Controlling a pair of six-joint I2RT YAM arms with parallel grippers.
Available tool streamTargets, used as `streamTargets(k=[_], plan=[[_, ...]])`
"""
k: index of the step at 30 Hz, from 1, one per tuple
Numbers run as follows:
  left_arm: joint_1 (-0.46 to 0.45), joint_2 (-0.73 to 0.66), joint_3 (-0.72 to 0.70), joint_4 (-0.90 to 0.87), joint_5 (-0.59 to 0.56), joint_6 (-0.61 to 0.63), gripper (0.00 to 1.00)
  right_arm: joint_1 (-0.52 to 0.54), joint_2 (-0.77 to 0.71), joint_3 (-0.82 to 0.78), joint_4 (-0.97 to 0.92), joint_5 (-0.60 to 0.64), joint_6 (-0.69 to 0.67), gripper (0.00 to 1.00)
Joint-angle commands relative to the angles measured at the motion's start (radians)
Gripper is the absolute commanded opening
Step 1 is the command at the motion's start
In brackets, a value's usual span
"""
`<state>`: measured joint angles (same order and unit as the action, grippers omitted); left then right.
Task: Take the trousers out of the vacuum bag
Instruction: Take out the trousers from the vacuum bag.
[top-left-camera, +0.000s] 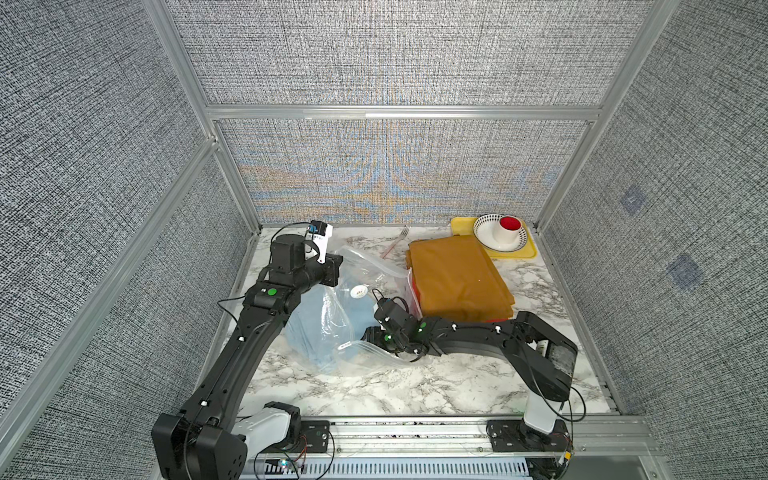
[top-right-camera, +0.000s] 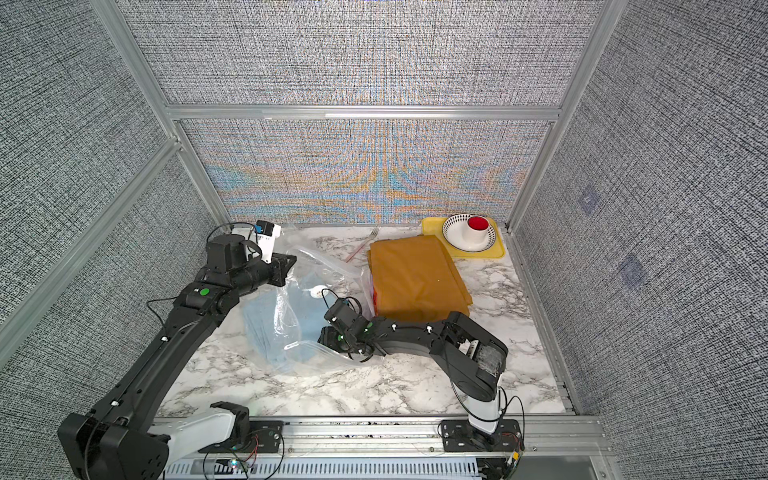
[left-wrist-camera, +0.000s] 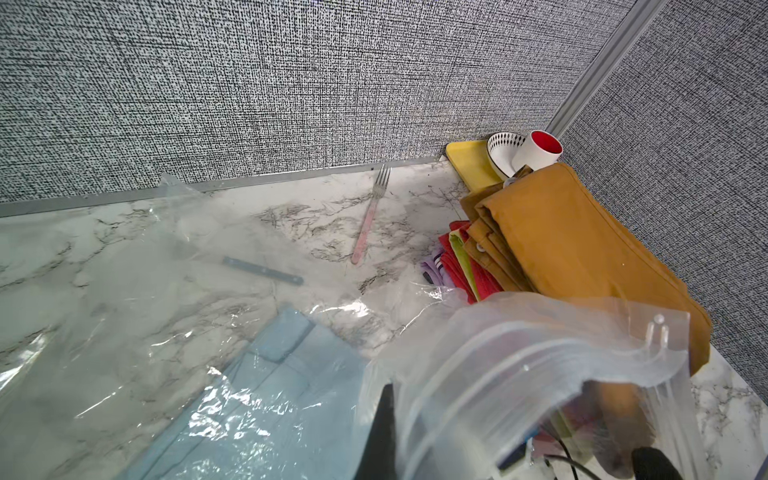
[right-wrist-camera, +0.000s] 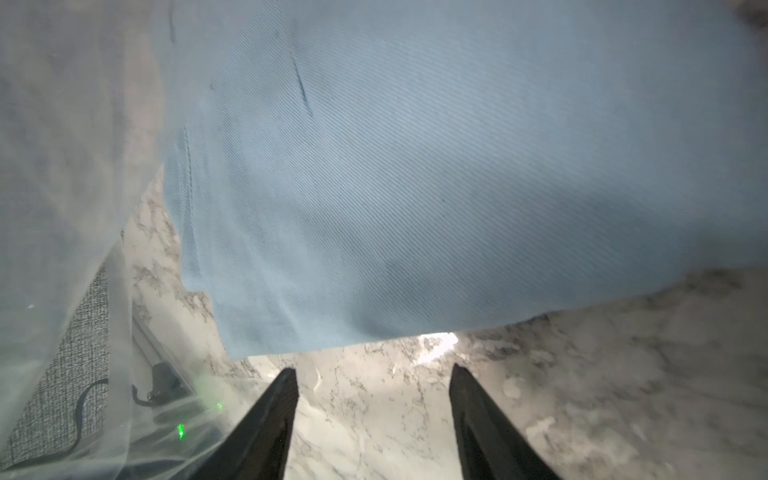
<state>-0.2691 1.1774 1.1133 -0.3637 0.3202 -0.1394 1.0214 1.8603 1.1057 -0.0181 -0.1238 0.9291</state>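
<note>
Blue trousers (right-wrist-camera: 415, 166) in the bag (top-left-camera: 368, 262), tool at the hem.
They lie folded inside the bag: soft, light, and likely to drag on the clingy plastic, so I'd pinch the near hem. The right tool (right-wrist-camera: 372, 368) is in the bag's mouth, wide and empty, just short of the hem. The left tool (top-left-camera: 334, 270) is clamped, apparently on the bag's rim. The stack (top-left-camera: 457, 278) of other pairs lies beside the bag.

No legible text, label, brand or number anywhere.

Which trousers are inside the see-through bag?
The light blue trousers, seen through the vacuum bag. The orange trousers and the pile under them lie outside it.
</note>
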Motion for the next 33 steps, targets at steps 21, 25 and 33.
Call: streamTargets(k=[21, 25, 33], plan=[[-0.009, -0.019, -0.052, 0.064, -0.062, 0.001, 0.00, -0.043, 0.138, 0.092, 0.137, 0.025, 0.013, 0.29], [-0.009, -0.016, -0.068, 0.069, -0.078, 0.003, 0.00, -0.040, 0.121, 0.124, 0.089, 0.086, -0.028, 0.02], [-0.009, 0.020, -0.089, 0.091, -0.099, 0.012, 0.00, 0.001, 0.036, 0.249, -0.129, 0.291, -0.193, 0.00]])
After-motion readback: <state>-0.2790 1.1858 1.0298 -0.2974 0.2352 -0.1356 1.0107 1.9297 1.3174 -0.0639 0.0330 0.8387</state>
